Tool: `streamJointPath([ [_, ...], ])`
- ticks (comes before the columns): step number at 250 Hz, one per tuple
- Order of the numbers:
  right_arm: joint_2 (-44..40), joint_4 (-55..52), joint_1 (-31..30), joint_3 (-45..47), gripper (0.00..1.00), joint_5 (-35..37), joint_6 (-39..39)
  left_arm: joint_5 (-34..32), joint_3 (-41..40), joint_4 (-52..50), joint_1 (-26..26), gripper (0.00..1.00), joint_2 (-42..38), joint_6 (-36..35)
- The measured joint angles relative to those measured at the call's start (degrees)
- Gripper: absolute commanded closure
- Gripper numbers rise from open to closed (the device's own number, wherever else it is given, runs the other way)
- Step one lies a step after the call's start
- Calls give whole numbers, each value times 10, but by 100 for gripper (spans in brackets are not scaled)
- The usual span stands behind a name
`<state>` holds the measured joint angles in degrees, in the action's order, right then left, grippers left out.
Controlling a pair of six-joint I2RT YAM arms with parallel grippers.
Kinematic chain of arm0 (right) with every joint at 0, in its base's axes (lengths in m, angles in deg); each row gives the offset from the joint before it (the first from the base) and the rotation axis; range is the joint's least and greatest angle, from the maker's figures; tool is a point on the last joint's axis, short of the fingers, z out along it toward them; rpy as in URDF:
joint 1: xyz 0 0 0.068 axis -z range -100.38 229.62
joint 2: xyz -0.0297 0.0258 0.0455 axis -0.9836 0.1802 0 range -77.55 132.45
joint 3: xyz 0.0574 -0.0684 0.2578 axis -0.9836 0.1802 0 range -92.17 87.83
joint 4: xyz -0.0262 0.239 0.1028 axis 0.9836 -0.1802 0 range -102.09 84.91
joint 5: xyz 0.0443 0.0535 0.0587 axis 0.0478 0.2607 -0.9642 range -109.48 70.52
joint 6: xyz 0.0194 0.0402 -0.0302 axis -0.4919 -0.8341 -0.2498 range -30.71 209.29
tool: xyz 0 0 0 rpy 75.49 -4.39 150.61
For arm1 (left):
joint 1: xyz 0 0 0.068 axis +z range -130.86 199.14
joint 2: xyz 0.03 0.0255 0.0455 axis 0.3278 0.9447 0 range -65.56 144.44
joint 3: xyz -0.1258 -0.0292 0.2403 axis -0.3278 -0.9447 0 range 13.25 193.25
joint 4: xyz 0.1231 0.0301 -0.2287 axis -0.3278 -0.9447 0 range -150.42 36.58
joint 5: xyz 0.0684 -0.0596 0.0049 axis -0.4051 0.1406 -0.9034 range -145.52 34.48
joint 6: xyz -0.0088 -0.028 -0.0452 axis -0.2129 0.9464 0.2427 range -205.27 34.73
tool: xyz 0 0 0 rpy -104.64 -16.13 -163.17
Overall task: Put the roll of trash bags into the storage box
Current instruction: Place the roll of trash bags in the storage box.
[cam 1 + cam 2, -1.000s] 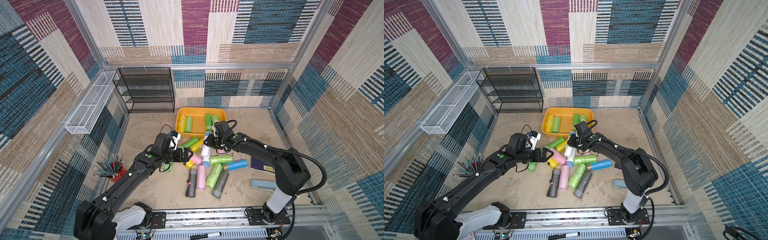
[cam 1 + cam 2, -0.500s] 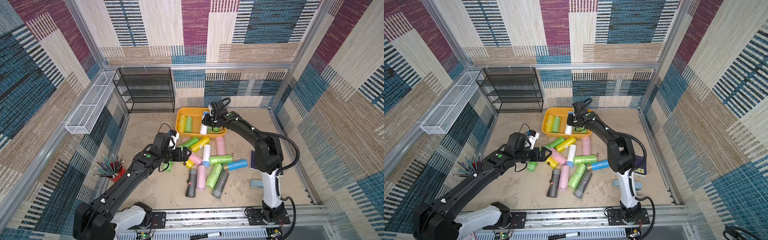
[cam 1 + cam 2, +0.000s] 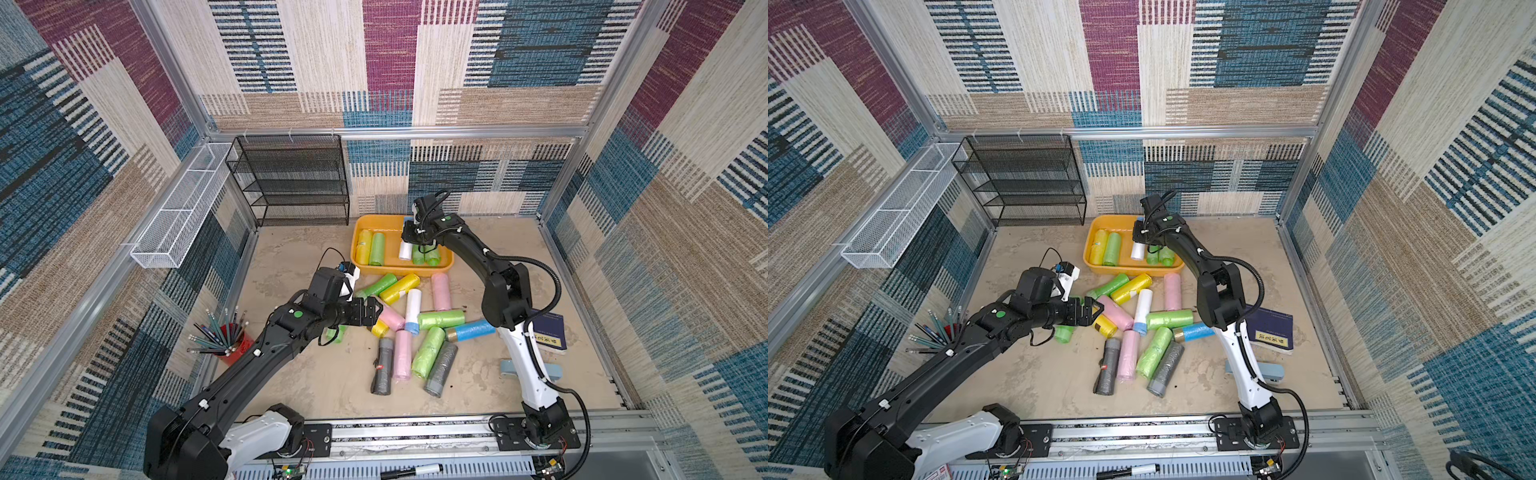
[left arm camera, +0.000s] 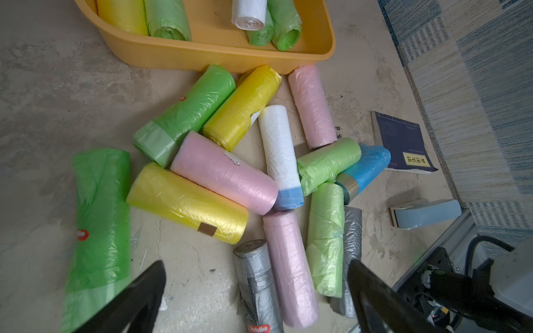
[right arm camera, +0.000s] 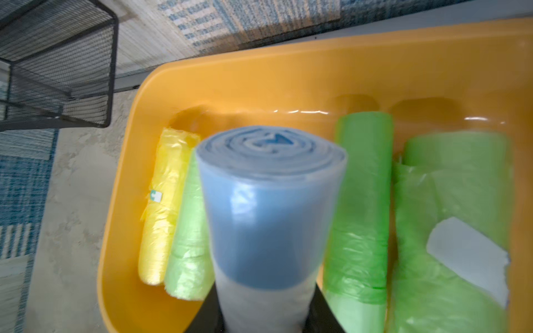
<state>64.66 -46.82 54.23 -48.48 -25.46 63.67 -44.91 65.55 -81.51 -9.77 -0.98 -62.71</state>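
Note:
The storage box [image 3: 356,239], an orange-yellow tub, sits at the back of the floor in both top views [image 3: 1090,249]. It holds a yellow roll [image 3: 364,247] and green rolls [image 3: 377,249]. My right gripper [image 3: 409,237] is shut on a white roll of trash bags with a blue end [image 3: 405,250], held over the box's middle. In the right wrist view that roll [image 5: 271,207] stands between my fingers [image 5: 202,315], above the box floor [image 5: 259,80]. My left gripper [image 3: 372,312] hangs open over the pile of several loose rolls [image 3: 440,319], holding nothing [image 4: 255,269].
A black mesh rack [image 3: 291,183] stands at the back left, beside the box. A white wire basket [image 3: 178,208] hangs on the left wall. A red pencil cup [image 3: 230,338] is near my left arm. A dark blue book [image 3: 548,336] and a pale blue object [image 3: 555,370] lie right.
My right arm has carried the white roll from the pile on the floor back to above the storage box. My left arm has hardly moved and stays open.

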Motion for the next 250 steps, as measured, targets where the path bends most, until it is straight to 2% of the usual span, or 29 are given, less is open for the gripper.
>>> streamJointPath([
  [76, 29, -38, 0, -27, 80, 54, 13, -13, 2, -5, -6, 1, 0, -2],
  [104, 35, -44, 0, -27, 71, 67, 17, -14, 2, -5, -7, 1, 1, -2],
  [141, 40, -51, 0, -27, 53, 77, 20, -14, 2, -8, -8, 1, 2, -2],
  [190, 40, -56, 0, -28, 39, 90, 23, -14, 3, -9, -8, 1, 2, -2],
  [250, 31, -61, 0, -28, 33, 96, 25, -14, 4, -9, -8, 1, 2, -2],
])
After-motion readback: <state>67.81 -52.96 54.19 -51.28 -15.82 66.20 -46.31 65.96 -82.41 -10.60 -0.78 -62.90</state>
